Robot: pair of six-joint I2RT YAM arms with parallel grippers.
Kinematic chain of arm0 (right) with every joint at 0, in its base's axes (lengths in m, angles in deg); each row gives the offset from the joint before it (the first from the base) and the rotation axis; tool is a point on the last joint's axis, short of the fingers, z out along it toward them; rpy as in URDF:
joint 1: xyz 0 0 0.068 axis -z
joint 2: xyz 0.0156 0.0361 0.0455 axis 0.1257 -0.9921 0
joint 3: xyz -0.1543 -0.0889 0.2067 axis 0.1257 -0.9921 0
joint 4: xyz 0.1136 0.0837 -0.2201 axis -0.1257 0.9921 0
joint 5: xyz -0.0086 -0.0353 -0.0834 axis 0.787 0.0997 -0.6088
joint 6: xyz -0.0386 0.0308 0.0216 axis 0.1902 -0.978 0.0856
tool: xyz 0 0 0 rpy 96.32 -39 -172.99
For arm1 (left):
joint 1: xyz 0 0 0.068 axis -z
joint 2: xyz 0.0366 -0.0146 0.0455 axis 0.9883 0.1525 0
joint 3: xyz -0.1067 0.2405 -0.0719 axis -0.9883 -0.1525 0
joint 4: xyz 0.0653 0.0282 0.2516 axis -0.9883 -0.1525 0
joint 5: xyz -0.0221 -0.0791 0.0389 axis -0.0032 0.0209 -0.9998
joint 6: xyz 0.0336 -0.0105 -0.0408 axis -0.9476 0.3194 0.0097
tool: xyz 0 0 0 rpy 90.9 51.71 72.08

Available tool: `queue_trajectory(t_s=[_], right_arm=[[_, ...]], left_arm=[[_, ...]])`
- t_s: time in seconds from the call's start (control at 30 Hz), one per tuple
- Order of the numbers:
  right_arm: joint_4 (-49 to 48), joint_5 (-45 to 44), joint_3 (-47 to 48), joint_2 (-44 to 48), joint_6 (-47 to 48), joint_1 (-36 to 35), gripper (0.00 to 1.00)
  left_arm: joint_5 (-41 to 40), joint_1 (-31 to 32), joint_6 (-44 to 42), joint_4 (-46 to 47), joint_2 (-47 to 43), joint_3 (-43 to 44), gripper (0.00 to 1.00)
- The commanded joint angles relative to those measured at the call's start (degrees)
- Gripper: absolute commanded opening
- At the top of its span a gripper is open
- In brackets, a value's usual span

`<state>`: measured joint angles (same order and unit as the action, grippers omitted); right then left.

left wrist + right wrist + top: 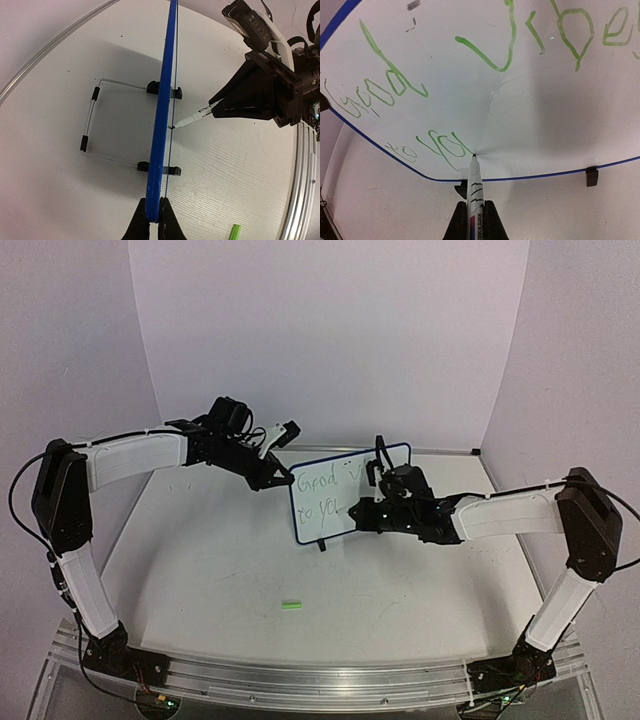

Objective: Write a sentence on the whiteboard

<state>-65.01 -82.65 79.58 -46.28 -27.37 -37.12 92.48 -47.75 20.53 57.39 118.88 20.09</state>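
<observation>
The whiteboard (332,496) stands upright at mid-table, blue-rimmed and on black feet. My left gripper (281,480) is shut on its left edge; in the left wrist view the jaws (154,204) pinch the blue rim (163,100) edge-on. My right gripper (366,508) is shut on a white marker (475,192), whose tip touches the board's face beside the "yo". The green sentence (497,67) reads "Good vibes" above "to yo". From the left wrist view the marker (192,119) meets the board from the right.
A green marker cap (291,605) lies on the table in front of the board. A wire stand (91,119) props the board from behind. An aluminium rail (320,680) runs along the near edge. White backdrop walls close the back and sides.
</observation>
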Motion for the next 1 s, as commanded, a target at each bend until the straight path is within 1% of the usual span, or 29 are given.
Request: queue_trajectory(t_s=[0.0,0.47,0.97], right_arm=[[-1.08,-3.97,0.96,0.64,-0.49,0.87,0.0],[-0.5,-4.49,1.99,4.57,0.05,1.09,0.0],[-0.2,-4.93,1.66,5.91,0.39,1.09,0.0]], left_arm=[[-4.99,-0.34,-3.41,-1.3,-1.64,-1.11,0.0],[-4.99,-0.34,-3.4,-1.29,-1.79,-1.01,0.0],[-5.03,-0.34,-3.46,-1.18,-1.9,-1.1,0.0]])
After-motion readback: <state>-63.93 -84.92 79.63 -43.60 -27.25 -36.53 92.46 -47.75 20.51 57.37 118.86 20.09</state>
